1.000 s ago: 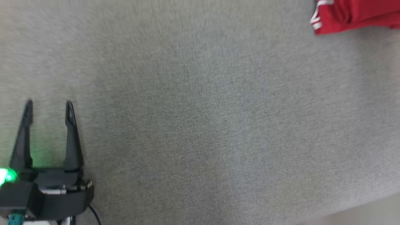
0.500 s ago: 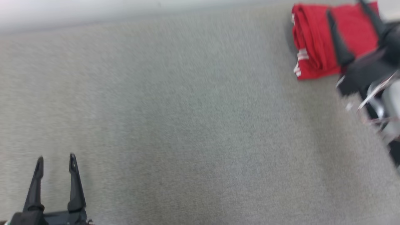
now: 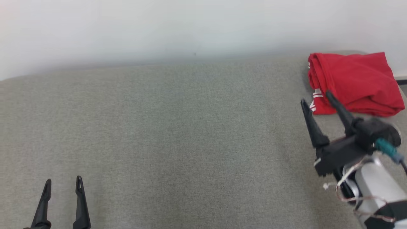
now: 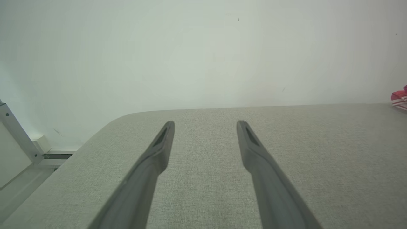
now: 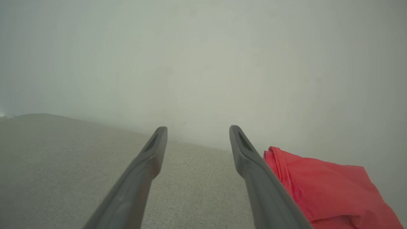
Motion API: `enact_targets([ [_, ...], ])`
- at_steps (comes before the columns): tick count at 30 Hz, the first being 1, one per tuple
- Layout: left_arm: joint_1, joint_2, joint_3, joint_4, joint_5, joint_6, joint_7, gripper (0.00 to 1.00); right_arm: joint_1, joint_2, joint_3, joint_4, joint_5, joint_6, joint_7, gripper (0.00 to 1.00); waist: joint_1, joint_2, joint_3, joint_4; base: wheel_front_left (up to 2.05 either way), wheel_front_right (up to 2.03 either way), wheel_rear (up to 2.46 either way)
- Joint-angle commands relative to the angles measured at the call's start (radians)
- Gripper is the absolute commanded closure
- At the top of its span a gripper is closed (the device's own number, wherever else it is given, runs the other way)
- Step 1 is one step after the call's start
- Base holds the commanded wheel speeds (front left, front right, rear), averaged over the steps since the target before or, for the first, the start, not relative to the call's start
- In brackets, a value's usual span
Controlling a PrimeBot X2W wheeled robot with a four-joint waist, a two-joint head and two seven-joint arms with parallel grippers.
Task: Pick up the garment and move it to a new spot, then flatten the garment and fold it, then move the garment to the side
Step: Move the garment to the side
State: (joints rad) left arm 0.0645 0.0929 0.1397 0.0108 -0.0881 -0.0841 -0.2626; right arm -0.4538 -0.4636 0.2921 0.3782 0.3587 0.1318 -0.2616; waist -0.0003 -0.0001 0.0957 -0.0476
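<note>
The garment (image 3: 353,82) is a red folded bundle with white stripes, lying at the far right corner of the grey table (image 3: 178,133). My right gripper (image 3: 314,97) stands open just in front of it, apart from the cloth, nothing between its fingers. In the right wrist view the garment (image 5: 324,187) lies to the right of the open right gripper (image 5: 197,128). At the lower left my left gripper (image 3: 63,181) is open over bare table. The left wrist view has the left gripper (image 4: 206,122) open, with a sliver of the garment (image 4: 400,97) at the right edge.
A pale wall (image 3: 190,28) rises right behind the table's far edge. In the left wrist view a metal frame (image 4: 17,136) stands off the table's rounded left corner. The garment lies close to the table's right edge (image 3: 401,92).
The head camera has tilted up, so the wall and far edge now show. The right gripper has drawn back from over the garment to just in front of it.
</note>
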Motion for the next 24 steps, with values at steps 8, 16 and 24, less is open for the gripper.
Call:
enact_targets([
  [8,0.023,-0.010,0.009,0.018,0.013,-0.004,-0.003,0.00,0.200,0.090,-0.126,-0.079,-0.035,-0.003,-0.004,0.00,0.0003,0.0001,-0.055,0.013,0.00,0.00,0.00],
  [16,0.043,-0.014,0.010,0.044,0.023,-0.005,-0.003,0.00,0.334,0.185,-0.209,-0.139,-0.071,-0.003,-0.004,0.00,0.0003,0.0001,-0.086,0.015,0.00,0.00,0.00],
  [24,0.042,-0.016,0.008,0.072,0.027,-0.003,-0.003,0.00,0.402,0.277,-0.260,-0.177,-0.107,-0.003,-0.004,0.00,0.0003,0.0001,-0.101,0.022,0.00,0.00,0.00],
])
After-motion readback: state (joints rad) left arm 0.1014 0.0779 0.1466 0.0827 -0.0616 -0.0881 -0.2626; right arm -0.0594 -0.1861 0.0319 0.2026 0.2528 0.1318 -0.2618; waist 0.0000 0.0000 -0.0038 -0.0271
